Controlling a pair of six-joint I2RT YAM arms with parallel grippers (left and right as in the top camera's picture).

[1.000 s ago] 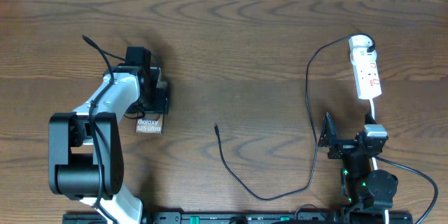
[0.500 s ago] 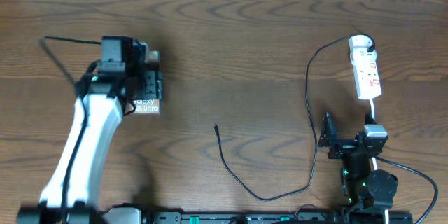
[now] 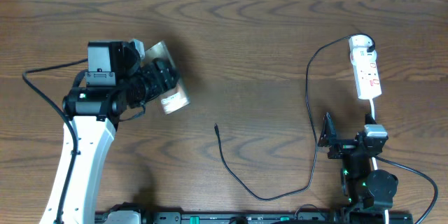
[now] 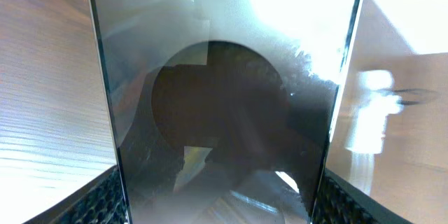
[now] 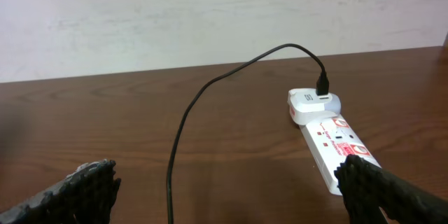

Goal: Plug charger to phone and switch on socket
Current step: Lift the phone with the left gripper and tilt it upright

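Overhead: the left fingers [image 3: 155, 82] clasp the phone [image 3: 175, 96], which is tilted over the left side of the tabletop [image 3: 245, 28]. The charger [image 3: 308, 112] leaves the socket [image 3: 367, 73] at far right and loops down, its tip lying free mid-tabletop. The right fingers [image 3: 327, 131] stand spread and empty just below the socket.

Left wrist: the phone's glossy screen fills the gap between both pads [image 4: 105, 199].

Right wrist: the spread fingers frame the socket, with the charger plugged in at its far end.
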